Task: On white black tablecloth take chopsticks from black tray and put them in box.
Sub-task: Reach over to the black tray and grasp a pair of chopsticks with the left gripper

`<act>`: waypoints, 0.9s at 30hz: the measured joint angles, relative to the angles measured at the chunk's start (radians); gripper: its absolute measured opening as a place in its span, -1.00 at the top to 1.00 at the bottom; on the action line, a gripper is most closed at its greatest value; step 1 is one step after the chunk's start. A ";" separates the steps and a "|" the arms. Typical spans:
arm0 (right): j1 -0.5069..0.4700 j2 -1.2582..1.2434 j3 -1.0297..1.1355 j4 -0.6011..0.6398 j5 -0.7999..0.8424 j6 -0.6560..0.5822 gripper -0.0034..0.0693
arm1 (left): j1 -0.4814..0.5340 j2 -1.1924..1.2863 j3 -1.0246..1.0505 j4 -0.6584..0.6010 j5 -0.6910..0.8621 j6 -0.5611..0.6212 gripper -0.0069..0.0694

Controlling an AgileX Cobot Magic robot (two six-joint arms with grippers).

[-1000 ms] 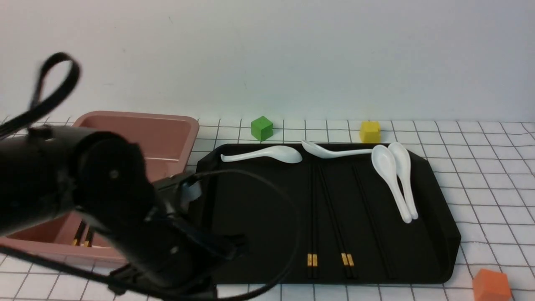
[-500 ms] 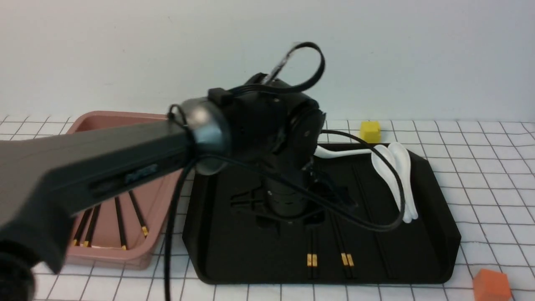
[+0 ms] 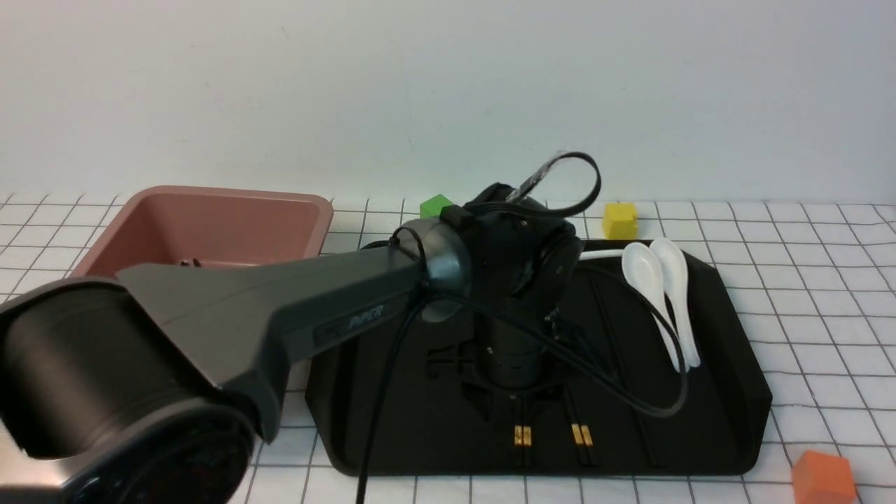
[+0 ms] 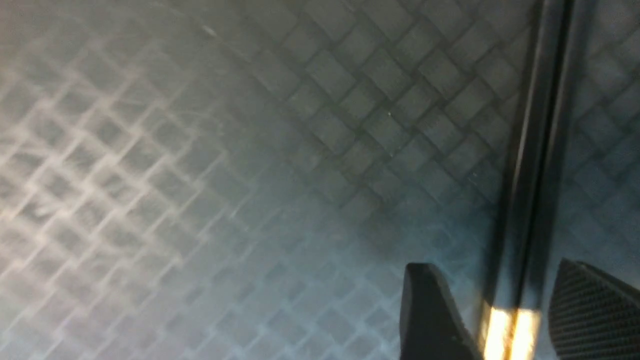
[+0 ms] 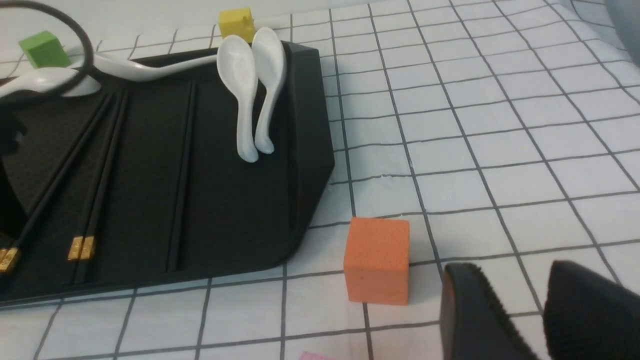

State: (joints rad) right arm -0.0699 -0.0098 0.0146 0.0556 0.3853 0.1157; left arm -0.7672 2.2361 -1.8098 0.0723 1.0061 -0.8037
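Note:
On the gridded tablecloth (image 3: 826,294) the black tray (image 3: 752,409) holds black chopsticks with gold bands: one pair (image 3: 522,435), a second pair (image 3: 581,434) and plain sticks (image 3: 633,392) further right. My left gripper (image 3: 519,409) points down over the first pair. In the left wrist view it (image 4: 505,320) is open, one finger (image 4: 430,315) on each side of that pair (image 4: 530,175), low over the tray floor (image 4: 250,150). The pink-brown box (image 3: 210,220) stands left; my arm hides its inside. My right gripper (image 5: 530,305) is open and empty over the cloth.
White spoons (image 3: 658,294) lie at the tray's far right and back. An orange cube (image 3: 822,479) sits by the tray's near right corner, close to my right gripper (image 5: 377,260). A yellow cube (image 3: 619,220) and a green cube (image 3: 435,204) stand behind the tray.
My left arm has swung from the box side to the right over the tray and come down around the left pair of chopsticks. The right gripper shows only now.

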 joint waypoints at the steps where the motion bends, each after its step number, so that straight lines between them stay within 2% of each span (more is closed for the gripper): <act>1: 0.000 0.000 0.000 0.000 0.000 0.000 0.25 | 0.000 0.006 -0.001 -0.002 -0.006 0.002 -0.09; 9: 0.000 0.000 0.000 0.000 0.000 0.000 0.25 | 0.000 0.014 -0.002 -0.035 -0.053 0.050 -0.09; 17: 0.000 0.000 0.000 0.000 0.000 0.000 0.25 | 0.000 0.037 -0.013 -0.051 -0.046 0.160 -0.06; 21: 0.000 0.000 0.000 0.000 0.000 0.000 0.25 | 0.000 0.039 -0.013 -0.050 -0.026 0.203 0.11; 25: 0.000 0.000 0.000 0.000 0.000 0.000 0.25 | 0.000 0.039 -0.014 -0.044 -0.007 0.213 0.46; 27: 0.000 0.000 0.000 0.000 0.000 0.000 0.25 | 0.000 0.039 -0.016 -0.044 -0.003 0.213 0.50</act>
State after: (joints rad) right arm -0.0699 -0.0098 0.0146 0.0556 0.3853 0.1157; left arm -0.7672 2.2752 -1.8255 0.0284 1.0027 -0.5908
